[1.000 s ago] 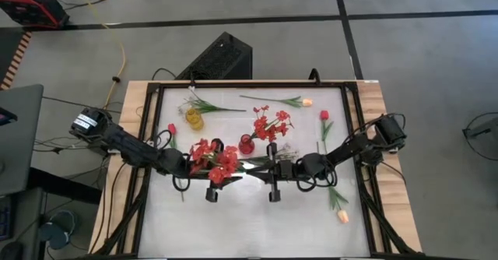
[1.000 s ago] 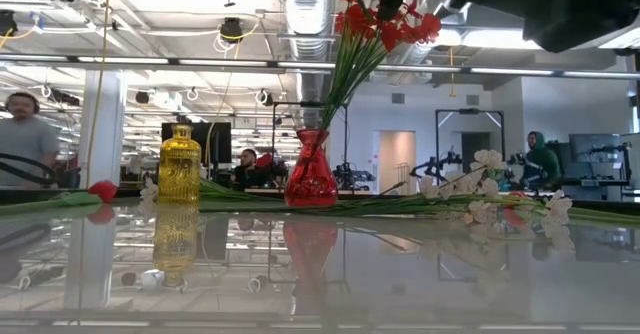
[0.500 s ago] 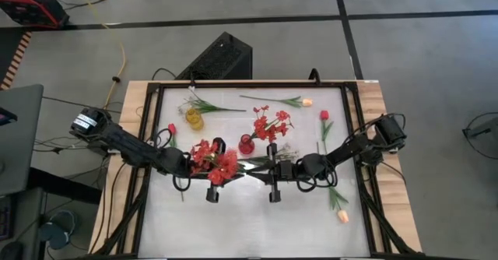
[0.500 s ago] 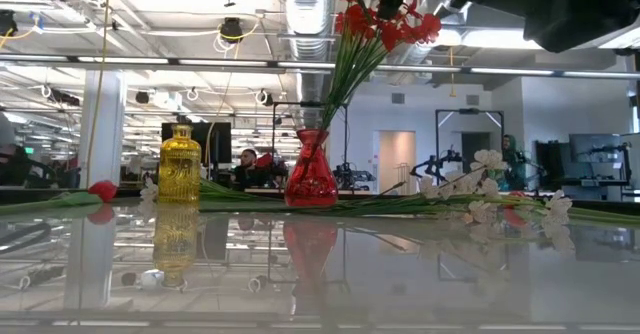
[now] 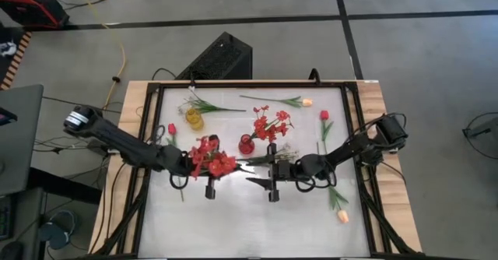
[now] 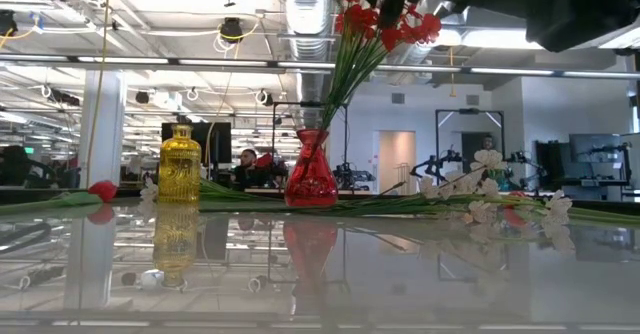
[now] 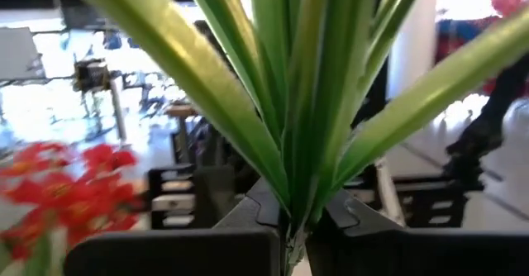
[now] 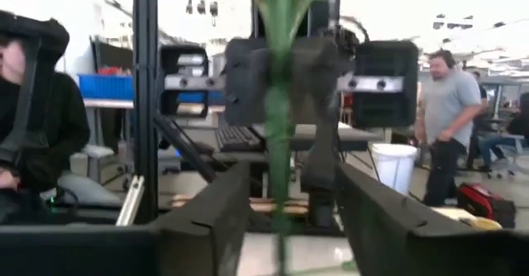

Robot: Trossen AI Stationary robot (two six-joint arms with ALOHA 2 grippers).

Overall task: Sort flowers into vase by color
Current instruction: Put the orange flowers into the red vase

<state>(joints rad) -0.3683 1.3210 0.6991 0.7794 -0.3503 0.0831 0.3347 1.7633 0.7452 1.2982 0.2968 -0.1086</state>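
My left gripper [image 5: 232, 166] is shut on a bushy red flower [image 5: 212, 160] held above the table's middle. My right gripper [image 5: 250, 173] faces it from the right, open. Its fingers stand on either side of the green stem [image 8: 277, 152] without touching it. A red vase [image 5: 246, 144] with red flowers [image 6: 380, 19] in it stands just beyond. A yellow vase [image 5: 194, 120] stands to its left. Red tulips [image 5: 324, 116] [image 5: 171, 128], peach tulips [image 5: 307, 102] [image 5: 342, 216] and white sprays [image 6: 490, 189] lie on the table. My left gripper pinches the red flower's green stem [image 7: 289, 226] between its two fingers, low down where the leaves fan out. The fingers come nearly level from the table's left and lie across the stem. The flower stands roughly upright, lifted clear, its red cluster above the gripper.
A dark frame [image 5: 148, 151] runs round the table top. Lying flowers take up the far strip and the right side. The near half of the table [image 5: 249, 221] has bare room.
My left gripper has shut on the red flower's stem and taken hold. My right gripper, which was shut on that stem, has opened and let go. The flower has stayed upright between them, with its cluster drawn slightly toward the left.
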